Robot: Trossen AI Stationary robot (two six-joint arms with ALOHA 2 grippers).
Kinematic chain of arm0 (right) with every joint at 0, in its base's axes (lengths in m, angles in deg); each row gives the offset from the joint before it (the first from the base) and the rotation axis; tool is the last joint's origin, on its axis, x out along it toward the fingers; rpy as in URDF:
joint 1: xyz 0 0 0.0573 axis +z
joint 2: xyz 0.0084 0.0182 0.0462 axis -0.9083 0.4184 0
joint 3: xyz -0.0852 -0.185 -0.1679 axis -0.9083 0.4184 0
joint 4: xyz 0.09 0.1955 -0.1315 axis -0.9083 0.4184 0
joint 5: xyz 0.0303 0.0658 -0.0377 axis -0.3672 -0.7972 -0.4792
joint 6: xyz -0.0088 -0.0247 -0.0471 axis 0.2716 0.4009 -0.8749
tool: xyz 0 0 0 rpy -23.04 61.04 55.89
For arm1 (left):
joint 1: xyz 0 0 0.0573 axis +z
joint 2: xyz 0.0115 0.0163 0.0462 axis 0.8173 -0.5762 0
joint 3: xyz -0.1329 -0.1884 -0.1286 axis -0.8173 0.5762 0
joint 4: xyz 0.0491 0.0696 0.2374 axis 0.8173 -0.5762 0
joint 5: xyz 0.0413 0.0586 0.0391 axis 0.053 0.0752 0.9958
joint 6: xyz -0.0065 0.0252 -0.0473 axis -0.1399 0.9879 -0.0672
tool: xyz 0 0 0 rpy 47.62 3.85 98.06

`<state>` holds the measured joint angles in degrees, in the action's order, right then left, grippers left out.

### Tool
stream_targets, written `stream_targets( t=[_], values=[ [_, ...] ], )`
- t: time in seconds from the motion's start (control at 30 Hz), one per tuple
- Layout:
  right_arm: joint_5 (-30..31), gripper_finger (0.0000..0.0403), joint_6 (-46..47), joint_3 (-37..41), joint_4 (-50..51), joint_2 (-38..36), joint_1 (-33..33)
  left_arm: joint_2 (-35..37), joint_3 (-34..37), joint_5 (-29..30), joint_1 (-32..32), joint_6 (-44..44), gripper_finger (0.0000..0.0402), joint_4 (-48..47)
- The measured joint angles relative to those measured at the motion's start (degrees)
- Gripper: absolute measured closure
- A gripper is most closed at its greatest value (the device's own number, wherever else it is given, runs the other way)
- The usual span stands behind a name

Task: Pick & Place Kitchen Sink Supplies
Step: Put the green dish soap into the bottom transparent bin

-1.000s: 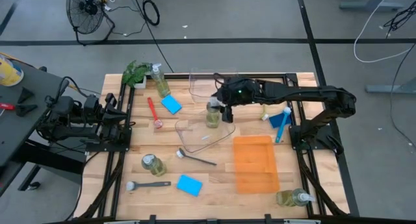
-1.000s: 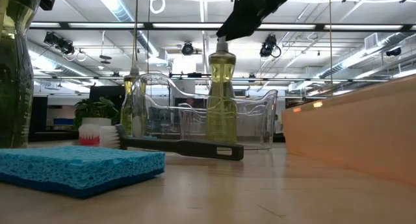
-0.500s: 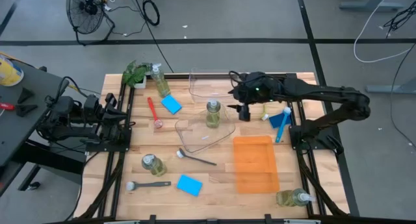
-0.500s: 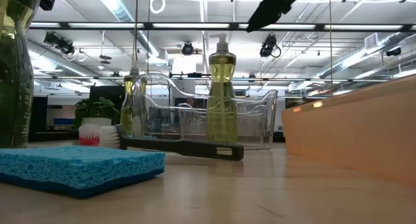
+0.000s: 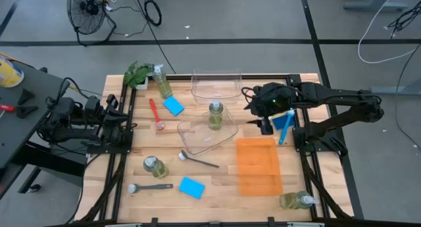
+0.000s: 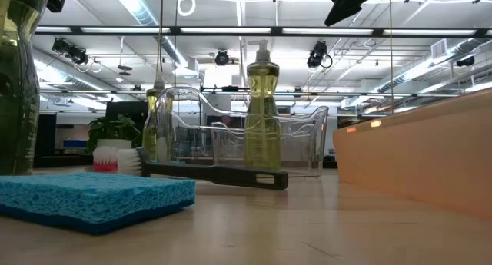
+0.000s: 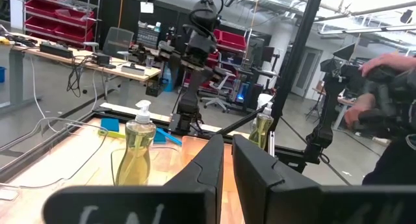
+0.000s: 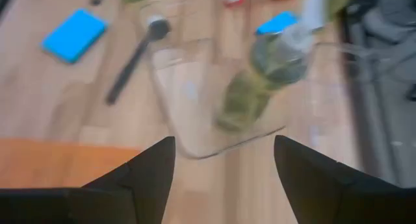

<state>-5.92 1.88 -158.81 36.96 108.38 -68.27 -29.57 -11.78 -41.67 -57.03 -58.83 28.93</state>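
Hovering my right gripper (image 5: 262, 116) above the table at about 3 o'clock of the near clear bin (image 5: 206, 133), fingers (image 8: 140, 175) spread wide with nothing between them. Pump bottle (image 5: 215, 116) stands upright inside that bin, toward its 12 o'clock wall; the low view shows it (image 6: 261, 115) vertical, pump on top. From my wrist camera the same bottle (image 8: 260, 74) sits in the bin well clear of my fingertips. Second clear bin (image 5: 216, 86) sits at 12 o'clock of the first. Dark grey brush (image 5: 198, 160) lies flat on the wood at 6 o'clock of the near bin. Red brush (image 5: 155, 113) and a blue sponge (image 5: 173, 106) lie at its 10 o'clock, with another pump bottle (image 5: 162, 82) upright beside the plant (image 5: 138, 73). Third bottle (image 5: 155, 166) at 8 o'clock, a second grey brush (image 5: 150, 186) and a second sponge (image 5: 191, 187) near the front edge. Orange tray (image 5: 257, 165) is at 6 o'clock of my gripper, and a blue brush (image 5: 285, 124) is just beside it at 3 o'clock. Fourth bottle (image 5: 297, 201) stands at the tray's 5 o'clock corner. Left gripper (image 7: 226, 169) is parked off the table's left side, fingers nearly together with only a thin gap.
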Motion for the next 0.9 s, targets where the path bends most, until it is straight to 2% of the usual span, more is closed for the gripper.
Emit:
stream_targets(
  t=[0.3, 0.43, 0.63, 0.9],
  values=[
    [-17.5, 0.0140, -7.1, 0.0, 5.3, -2.3, 5.4, 0.0, 0.0, 0.0, 0.0, 0.0, 0.0365, 0.0],
    [-23.1, 0.0140, -8.6, 0.0, 5.8, -3.8, 9.0, 0.0, 0.0, 0.0, 0.0, 0.0, 0.0365, 0.0],
    [-24.6, 0.0140, -7.9, 0.0, 6.6, -6.0, 15.7, 0.0, 0.0, 0.0, 0.0, 0.0, 0.0365, 0.0],
    [-23.7, 0.0140, 5.5, 0.0, 6.6, -6.2, 26.6, 0.0, 0.0, 0.0, 0.0, 0.0, 0.0365, 0.0]
  ],
)
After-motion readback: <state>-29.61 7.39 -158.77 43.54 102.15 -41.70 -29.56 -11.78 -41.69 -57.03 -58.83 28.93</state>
